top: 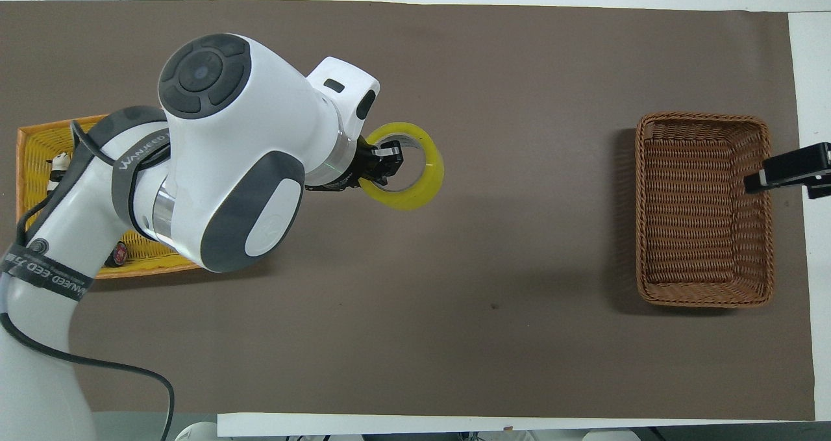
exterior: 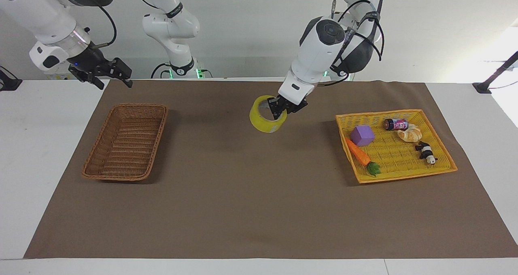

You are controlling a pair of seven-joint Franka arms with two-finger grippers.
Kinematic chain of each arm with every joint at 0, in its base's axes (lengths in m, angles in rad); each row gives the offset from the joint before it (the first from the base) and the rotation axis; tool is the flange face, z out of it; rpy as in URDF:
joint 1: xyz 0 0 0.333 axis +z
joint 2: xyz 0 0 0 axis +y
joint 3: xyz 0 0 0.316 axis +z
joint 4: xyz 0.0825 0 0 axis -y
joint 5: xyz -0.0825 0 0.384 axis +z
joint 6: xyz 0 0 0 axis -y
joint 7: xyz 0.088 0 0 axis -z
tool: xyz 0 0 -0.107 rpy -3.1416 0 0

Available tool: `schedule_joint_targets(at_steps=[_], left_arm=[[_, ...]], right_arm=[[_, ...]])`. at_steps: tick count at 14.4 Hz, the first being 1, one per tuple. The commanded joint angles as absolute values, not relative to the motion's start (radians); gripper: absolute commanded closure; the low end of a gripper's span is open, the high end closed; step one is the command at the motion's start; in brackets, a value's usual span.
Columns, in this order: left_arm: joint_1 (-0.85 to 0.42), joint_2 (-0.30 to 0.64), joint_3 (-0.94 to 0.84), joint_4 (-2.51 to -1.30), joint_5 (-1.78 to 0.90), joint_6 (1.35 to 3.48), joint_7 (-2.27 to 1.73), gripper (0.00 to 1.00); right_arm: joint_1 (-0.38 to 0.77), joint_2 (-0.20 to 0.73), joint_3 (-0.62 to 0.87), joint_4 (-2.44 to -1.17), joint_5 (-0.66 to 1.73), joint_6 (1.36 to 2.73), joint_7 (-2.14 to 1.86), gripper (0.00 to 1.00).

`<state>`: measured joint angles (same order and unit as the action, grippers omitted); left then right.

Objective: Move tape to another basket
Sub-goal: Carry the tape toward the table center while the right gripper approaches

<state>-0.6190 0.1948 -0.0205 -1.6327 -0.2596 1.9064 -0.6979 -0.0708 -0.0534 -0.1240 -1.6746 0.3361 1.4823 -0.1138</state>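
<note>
Both glossy white, rounded robot arms [exterior: 323,44] bore dark grey round joint caps, black cables looped along the links, black wrist bands with white lettering, silver wrist rings, and black two-finger grippers [exterior: 279,109].

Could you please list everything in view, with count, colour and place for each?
tape: one, translucent yellow roll, held in the air over the middle of the mat.
wicker basket: one, brown, toward the right arm's end of the table.
tray basket: one, bright yellow, toward the left arm's end.
cube: one, purple, in the tray basket.
carrot: one, orange with green top, in the tray basket beside the cube.
can: one, dark with pink label, lying in the tray basket.
croissant: one, golden, beside the can.
panda: one, black and white, in the tray basket.
mat: one, brown, covering the table.
left gripper: one, black, shut on the tape's wall.
right gripper: one, black, open, waiting in the air near the wicker basket.
</note>
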Motion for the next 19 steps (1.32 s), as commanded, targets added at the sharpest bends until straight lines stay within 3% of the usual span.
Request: schedule_joint_targets(at_steps=[1, 5, 9, 13, 19], left_arm=[[-0.617, 0.167, -0.017, -1.654, -0.270, 1.888, -0.686, 1.00], [-0.614, 0.167, -0.014, -1.654, -0.270, 1.893, -0.683, 1.00], [-0.601, 0.167, -0.014, -1.652, -0.270, 1.888, -0.684, 1.00], [-0.601, 0.167, -0.012, -1.651, -0.267, 1.893, -0.689, 1.00], [-0.578, 0.140, -0.014, -1.664, -0.210, 1.819, -0.681, 0.99]], right_arm=[[-0.092, -0.075, -0.120, -1.799, 0.602, 1.609, -0.150, 0.01], [0.016, 0.000, -0.114, -1.890, 1.011, 1.836, -0.173, 0.01], [0.228, 0.124, -0.112, -1.891, 1.320, 2.072, -0.205, 0.01], [0.371, 0.160, -0.112, -1.894, 1.413, 2.230, -0.233, 0.01], [0.457, 0.147, -0.112, -1.943, 1.457, 2.276, -0.236, 0.01]])
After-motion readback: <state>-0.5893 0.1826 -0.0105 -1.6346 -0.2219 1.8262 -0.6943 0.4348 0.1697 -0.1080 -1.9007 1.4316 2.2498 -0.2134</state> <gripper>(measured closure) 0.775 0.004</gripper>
